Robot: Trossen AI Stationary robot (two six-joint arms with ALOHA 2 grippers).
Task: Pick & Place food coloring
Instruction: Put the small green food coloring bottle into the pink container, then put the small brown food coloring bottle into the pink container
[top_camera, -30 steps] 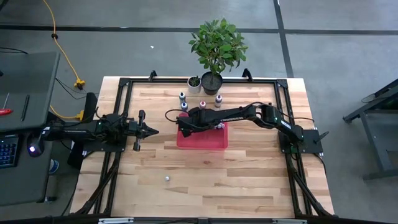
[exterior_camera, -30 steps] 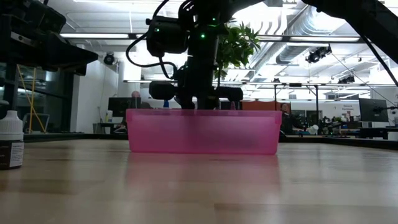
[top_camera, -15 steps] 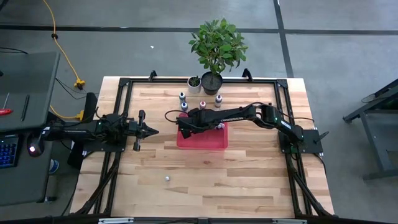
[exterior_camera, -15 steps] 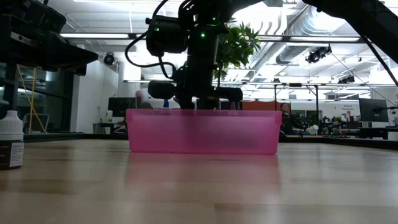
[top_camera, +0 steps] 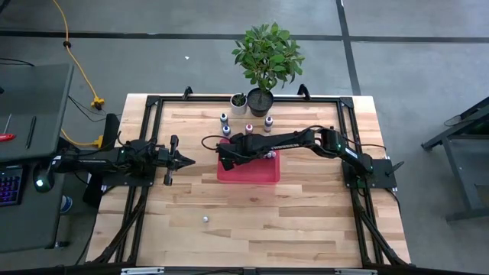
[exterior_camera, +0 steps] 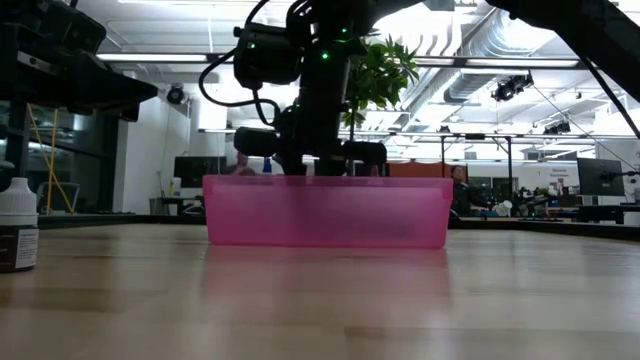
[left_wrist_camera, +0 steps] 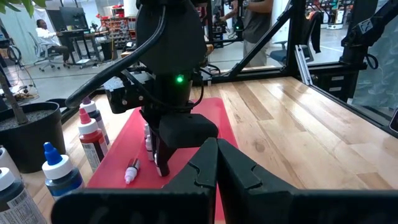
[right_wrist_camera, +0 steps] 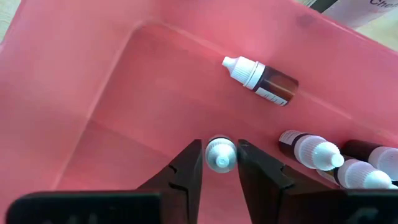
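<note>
My right gripper (right_wrist_camera: 220, 157) points down into the left end of the red tray (top_camera: 260, 174), open a little. A small food coloring bottle (right_wrist_camera: 221, 154) stands under it, its white cap seen end-on between the fingertips, which stand close on either side. More bottles lie on the tray floor: a brown one (right_wrist_camera: 262, 76) and three at the side (right_wrist_camera: 311, 151). Others (top_camera: 248, 128) stand on the table behind the tray and one near the front edge (exterior_camera: 17, 225). My left gripper (top_camera: 186, 160) waits shut at the table's left.
A tall potted plant (top_camera: 263, 57) and a small white pot (top_camera: 239, 101) stand at the table's far edge, just behind the standing bottles. A black frame (top_camera: 153, 103) borders the table. Bare wood lies in front of the tray.
</note>
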